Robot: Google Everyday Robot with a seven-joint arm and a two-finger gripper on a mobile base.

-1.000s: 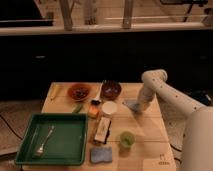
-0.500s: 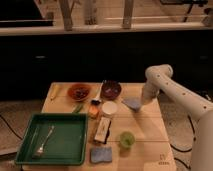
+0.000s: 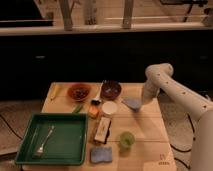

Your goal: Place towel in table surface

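Observation:
The towel [image 3: 132, 103], a small pale grey-blue folded cloth, lies flat on the table surface [image 3: 150, 127], a light wooden plank top, to the right of the white cup [image 3: 109, 108]. My gripper [image 3: 143, 99] hangs at the end of the white arm [image 3: 161, 77]. It is just right of the towel, at its right edge and low over the wood. I cannot tell whether it touches the cloth.
A green tray [image 3: 67, 150] with a fork [image 3: 44, 140] fills the front left. A blue sponge pad [image 3: 101, 154], a green cup [image 3: 126, 139], a white box [image 3: 103, 129], a dark bowl [image 3: 110, 90] and an orange bowl [image 3: 79, 92] stand around. A dark logo [image 3: 163, 161] marks the front right corner.
The arm's end has moved slightly up. The towel now shows uncovered on the wood, left of the gripper.

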